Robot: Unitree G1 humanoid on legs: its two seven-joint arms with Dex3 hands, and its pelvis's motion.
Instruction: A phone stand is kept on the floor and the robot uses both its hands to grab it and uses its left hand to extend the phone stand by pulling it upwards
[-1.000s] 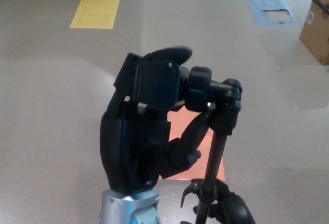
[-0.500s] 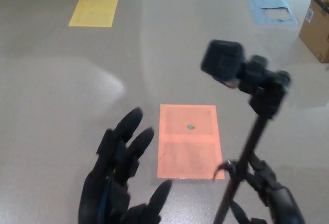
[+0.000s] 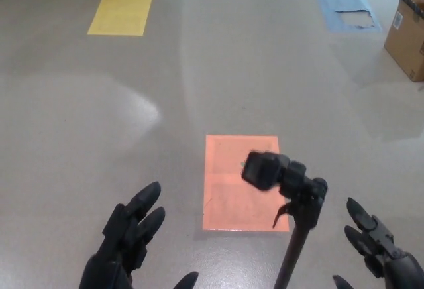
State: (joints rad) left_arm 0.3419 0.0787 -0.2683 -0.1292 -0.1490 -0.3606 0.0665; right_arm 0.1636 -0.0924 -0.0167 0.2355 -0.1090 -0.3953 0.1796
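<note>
I see both hands spread and empty: my left hand (image 3: pixel 126 246) is well apart from the stand (image 3: pixel 291 216), my right hand (image 3: pixel 377 249) nearer. The stand rises between them, pole nearly upright, its head tipped toward the left hand.

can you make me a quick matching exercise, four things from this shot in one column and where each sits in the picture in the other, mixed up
Things:
1. phone stand
2. cardboard box
3. left hand
4. yellow floor mat

Places:
A. top left
B. bottom left
C. right edge, upper part
D. lower middle, in front of the orange floor mat

Pairs: 1-D, 2-C, 3-B, 4-A
</note>
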